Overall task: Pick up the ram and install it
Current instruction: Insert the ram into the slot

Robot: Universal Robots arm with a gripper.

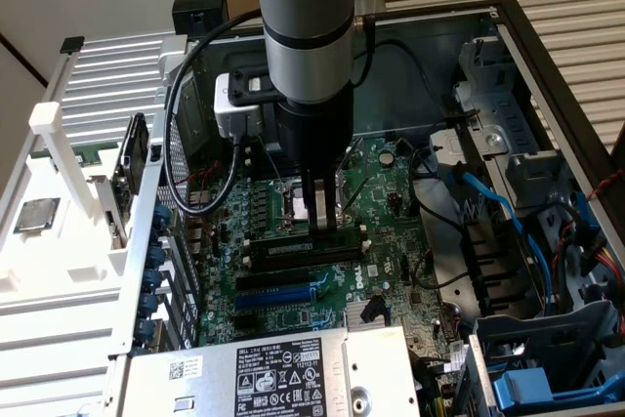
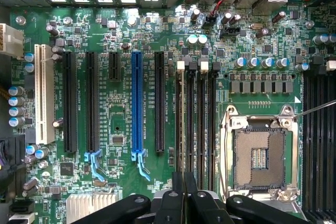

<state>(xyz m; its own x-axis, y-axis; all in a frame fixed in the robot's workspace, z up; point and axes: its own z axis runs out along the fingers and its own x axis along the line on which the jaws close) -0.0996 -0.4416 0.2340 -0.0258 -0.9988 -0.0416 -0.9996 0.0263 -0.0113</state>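
The ram is a long thin dark stick standing on edge along the memory slot nearest the expansion slots, beside the open processor socket. In the wrist view the ram shows edge-on as a pale line running the slot's length. My gripper comes straight down onto the stick's middle. The two black fingers are drawn close together, with only a thin gap that lines up with the stick's top edge. How deep the stick sits in the slot cannot be told.
The motherboard lies in an open computer case, with a blue expansion slot and black slots alongside. A power supply sits at the front, and blue cables and drive bays at the exterior view's right. A white rack outside the case holds a silver chip and an upright card.
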